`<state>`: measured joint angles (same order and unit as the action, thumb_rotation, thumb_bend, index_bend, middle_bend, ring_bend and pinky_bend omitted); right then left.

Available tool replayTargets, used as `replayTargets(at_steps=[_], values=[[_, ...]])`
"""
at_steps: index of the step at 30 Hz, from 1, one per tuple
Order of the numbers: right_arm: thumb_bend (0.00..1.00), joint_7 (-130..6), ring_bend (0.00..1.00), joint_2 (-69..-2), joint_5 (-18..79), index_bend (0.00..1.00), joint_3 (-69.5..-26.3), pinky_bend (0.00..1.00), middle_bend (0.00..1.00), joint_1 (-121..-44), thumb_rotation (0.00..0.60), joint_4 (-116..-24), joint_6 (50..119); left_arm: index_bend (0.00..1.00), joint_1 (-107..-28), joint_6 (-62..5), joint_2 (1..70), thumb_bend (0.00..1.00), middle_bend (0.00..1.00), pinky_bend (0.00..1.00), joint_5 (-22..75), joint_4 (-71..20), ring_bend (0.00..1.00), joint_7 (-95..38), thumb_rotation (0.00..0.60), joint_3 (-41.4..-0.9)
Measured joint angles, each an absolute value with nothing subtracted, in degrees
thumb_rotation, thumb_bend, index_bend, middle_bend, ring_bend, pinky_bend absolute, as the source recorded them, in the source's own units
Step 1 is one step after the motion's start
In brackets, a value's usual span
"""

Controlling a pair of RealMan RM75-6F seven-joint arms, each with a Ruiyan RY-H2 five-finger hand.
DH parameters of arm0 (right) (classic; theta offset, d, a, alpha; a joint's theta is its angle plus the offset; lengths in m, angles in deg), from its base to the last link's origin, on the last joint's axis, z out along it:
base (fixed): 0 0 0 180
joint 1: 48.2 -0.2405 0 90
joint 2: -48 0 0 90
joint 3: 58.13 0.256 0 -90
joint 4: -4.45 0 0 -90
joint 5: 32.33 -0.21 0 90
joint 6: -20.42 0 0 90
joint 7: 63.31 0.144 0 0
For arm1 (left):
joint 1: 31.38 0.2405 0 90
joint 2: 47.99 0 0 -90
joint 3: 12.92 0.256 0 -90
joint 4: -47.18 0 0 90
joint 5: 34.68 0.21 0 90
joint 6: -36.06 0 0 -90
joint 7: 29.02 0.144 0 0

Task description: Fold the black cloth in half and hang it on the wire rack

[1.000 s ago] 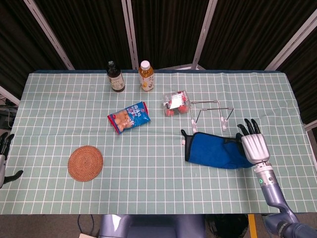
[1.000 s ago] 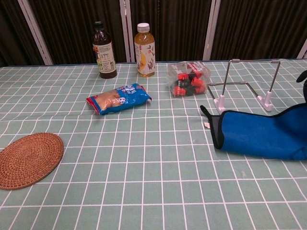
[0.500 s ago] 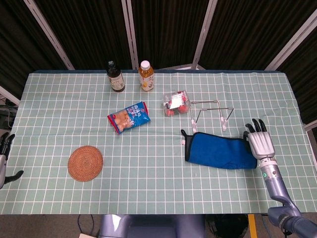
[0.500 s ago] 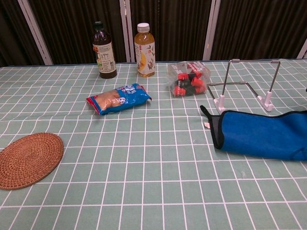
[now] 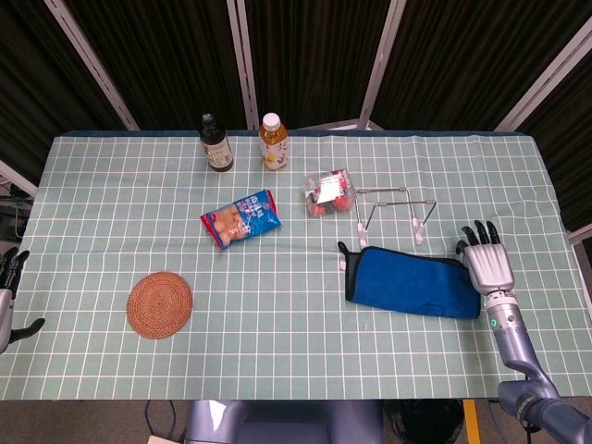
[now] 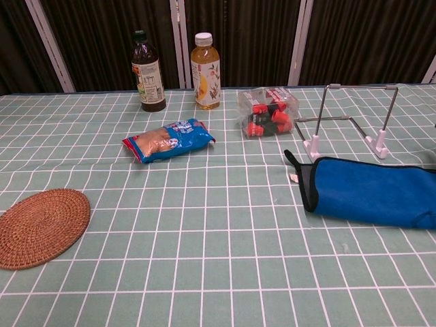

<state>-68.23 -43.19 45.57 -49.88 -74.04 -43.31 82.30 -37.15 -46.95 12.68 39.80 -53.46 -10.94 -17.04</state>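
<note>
The cloth (image 5: pixel 409 284) lies flat on the table's right side, its blue face up, with black trim and a small loop at its left end; the chest view shows the same cloth (image 6: pixel 371 191). Just behind it stands the wire rack (image 5: pixel 393 207) on white feet, nothing hanging on it, and the rack (image 6: pixel 351 122) also shows in the chest view. My right hand (image 5: pixel 486 263) hovers just off the cloth's right end, fingers spread, holding nothing. At the far left edge my left hand (image 5: pixel 8 277) shows only partly, fingers apart and empty.
A dark bottle (image 5: pixel 216 143) and a tea bottle (image 5: pixel 273 141) stand at the back. A blue snack bag (image 5: pixel 242 218) lies mid-table, a clear packet of red items (image 5: pixel 329 192) sits left of the rack, and a woven coaster (image 5: pixel 160 304) lies front left.
My right hand has moved off the cloth's right end and drawn back to the right, out of the chest view. The cloth's end now lies flat. The left hand stayed put.
</note>
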Motion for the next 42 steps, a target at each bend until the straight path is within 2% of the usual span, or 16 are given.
replayTargets(at_steps=[6,12,15,20,33,42], values=[[0.0,-63.7,0.0,-41.9,49.3,0.19,-50.3,0.0,0.03,-73.9,0.6,-46.4,88.1,0.0,-37.2,-46.8,12.7,0.0,0.0,0.0,39.9,-53.3,0.0,-11.1,0.6,-17.0],[0.02,-60.3,0.0,-36.2,59.7,0.2,-54.6,0.0,0.03,-76.4,0.6,-55.2,89.7,0.0,-37.2,-46.9,12.8,0.0,0.0,0.0,40.3,-53.4,0.0,-10.9,0.6,-16.8],[0.04,-60.6,0.0,-33.8,62.9,0.21,-56.3,0.0,0.03,-79.3,0.6,-58.4,87.9,0.0,-37.2,-47.0,12.8,0.0,0.0,0.0,40.4,-53.4,0.0,-10.9,0.6,-16.8],[0.06,-64.5,0.0,-33.9,65.1,0.25,-57.0,0.0,0.03,-84.0,0.6,-59.6,83.3,0.0,-37.3,-46.6,12.9,0.0,0.0,0.0,39.8,-52.9,0.0,-10.9,0.6,-16.9],[0.05,-71.4,0.0,-35.4,71.0,0.28,-60.0,0.0,0.05,-92.3,0.6,-58.6,75.7,0.0,-37.9,-45.2,13.2,0.0,0.0,0.0,37.9,-51.7,0.0,-11.1,0.6,-17.5],[0.05,-74.5,0.0,-38.0,72.0,0.29,-61.5,0.0,0.05,-94.9,0.6,-56.5,72.6,0.0,-38.3,-44.6,13.5,0.0,0.0,0.0,37.1,-51.3,0.0,-10.7,0.6,-17.6]])
